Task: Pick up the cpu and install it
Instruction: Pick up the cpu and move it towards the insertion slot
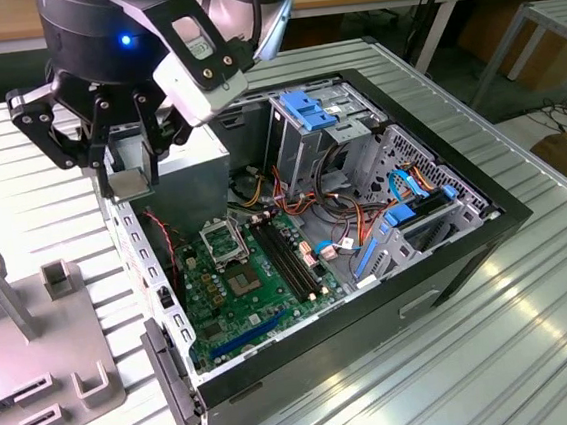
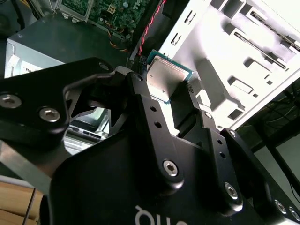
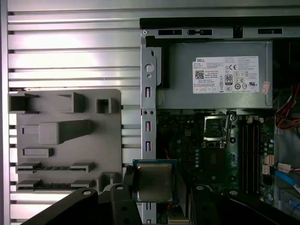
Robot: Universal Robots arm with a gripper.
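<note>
- One ribbed metal tabletop (image 1: 498, 353) is seen, on which one open computer case (image 1: 505, 219) and one grey fixture plate (image 1: 35, 347) are set.
- One green motherboard (image 1: 240, 287) is mounted inside the case.
- One black gripper (image 1: 130, 179) is held above the case's side wall, clamped on the cpu's opposite edges.
- One cpu (image 3: 154, 182) is counted: small, flat, square, dull silver-grey on top and thinly green-rimmed. It is held in the air, apart from the motherboard.

End effector (image 1: 132, 190) w/ cpu (image 1: 132, 181) above PC case (image 1: 307, 356).

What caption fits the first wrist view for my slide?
End effector grips the cpu over the rim of the computer case.
</note>
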